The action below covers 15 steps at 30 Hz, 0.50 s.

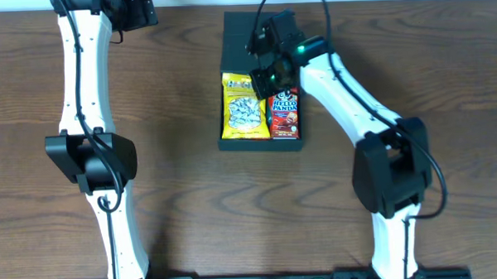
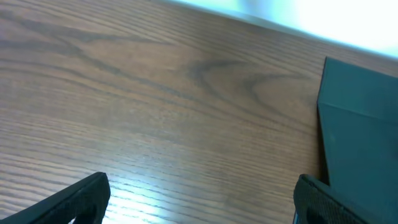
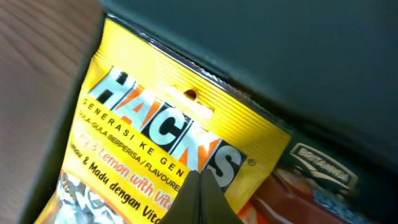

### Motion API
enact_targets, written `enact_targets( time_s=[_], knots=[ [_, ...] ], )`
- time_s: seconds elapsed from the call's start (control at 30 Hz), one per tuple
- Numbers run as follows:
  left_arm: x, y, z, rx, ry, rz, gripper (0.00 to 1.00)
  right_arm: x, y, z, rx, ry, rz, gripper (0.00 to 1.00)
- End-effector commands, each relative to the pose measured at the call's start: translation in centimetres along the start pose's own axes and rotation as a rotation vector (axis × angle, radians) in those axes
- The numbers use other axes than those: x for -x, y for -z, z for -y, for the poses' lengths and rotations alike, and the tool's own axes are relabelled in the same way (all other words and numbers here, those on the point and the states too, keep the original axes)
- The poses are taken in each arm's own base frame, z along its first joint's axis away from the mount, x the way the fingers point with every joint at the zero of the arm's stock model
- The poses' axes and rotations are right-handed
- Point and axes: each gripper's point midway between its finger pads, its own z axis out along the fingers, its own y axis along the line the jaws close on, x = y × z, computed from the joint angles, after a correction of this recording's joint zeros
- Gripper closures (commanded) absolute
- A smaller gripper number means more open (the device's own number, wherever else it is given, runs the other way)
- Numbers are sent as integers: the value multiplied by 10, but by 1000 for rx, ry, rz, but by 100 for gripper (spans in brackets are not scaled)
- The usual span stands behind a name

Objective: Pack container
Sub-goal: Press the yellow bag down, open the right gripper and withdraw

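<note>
Nearest, the right tool (image 1: 267, 77) shows one dark fingertip (image 3: 198, 199) just above the yellow candy bag (image 3: 155, 140); apart or together, I cannot tell. That bag lies beside a red snack box (image 1: 285, 113) in the container (image 1: 241, 36), lid flap laid back, on the table (image 1: 175, 159). A low sweep could snag the bag and drag it out. The left tool (image 2: 199, 202), apart and well away, cannot brace the container.

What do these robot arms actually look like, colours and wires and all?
Both are built alike: the left arm and right arm have smooth white links joined by bulky black housings. A thin black cable runs along each. A small green light glows near the right arm's wrist. The left gripper has matt black fingers. No lettering is readable.
</note>
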Motion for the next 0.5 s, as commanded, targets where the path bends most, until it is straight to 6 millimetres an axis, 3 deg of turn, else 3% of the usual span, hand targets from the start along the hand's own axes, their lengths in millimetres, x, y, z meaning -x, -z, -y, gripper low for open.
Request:
enact_targets(
  time_s=[0.0, 0.2, 0.37, 0.47],
  knots=[
    [3, 5, -3, 9, -3, 10, 5, -7, -8, 0, -8, 20, -27, 99],
    [2, 5, -4, 11, -3, 5, 5, 4, 3, -3, -6, 28, 9, 99],
    [2, 5, -10, 44, -4, 9, 5, 33, 54, -17, 7, 54, 121, 99],
    [2, 6, -12, 56, -11, 11, 5, 33, 87, -34, 57, 110, 143, 99]
  ],
)
